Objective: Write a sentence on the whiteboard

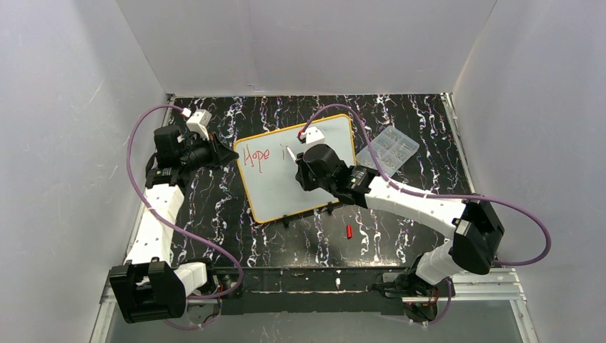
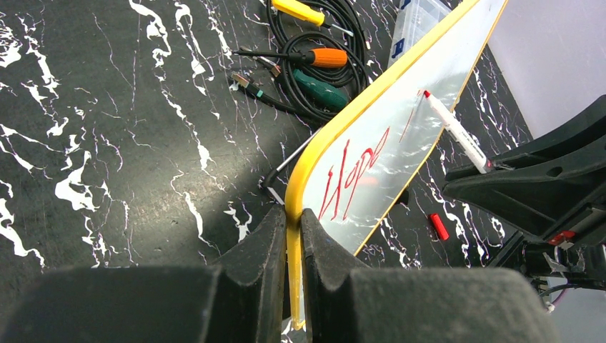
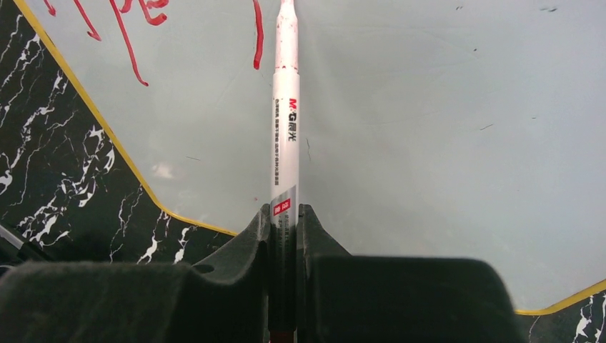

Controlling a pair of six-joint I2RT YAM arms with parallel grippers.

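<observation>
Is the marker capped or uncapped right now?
Uncapped: the marker shows a bare red tip at the whiteboard, and a small red cap-like piece lies on the table.

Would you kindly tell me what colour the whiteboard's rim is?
Yellow-orange; the whiteboard rim shows best in the left wrist view.

Left arm (image 1: 154,229) and right arm (image 1: 413,203): white links, black joint housings, each trailing a looping purple cable (image 1: 129,157). Left gripper (image 2: 290,218) and right gripper (image 3: 284,214) have matte black, wedge-shaped fingers.
</observation>
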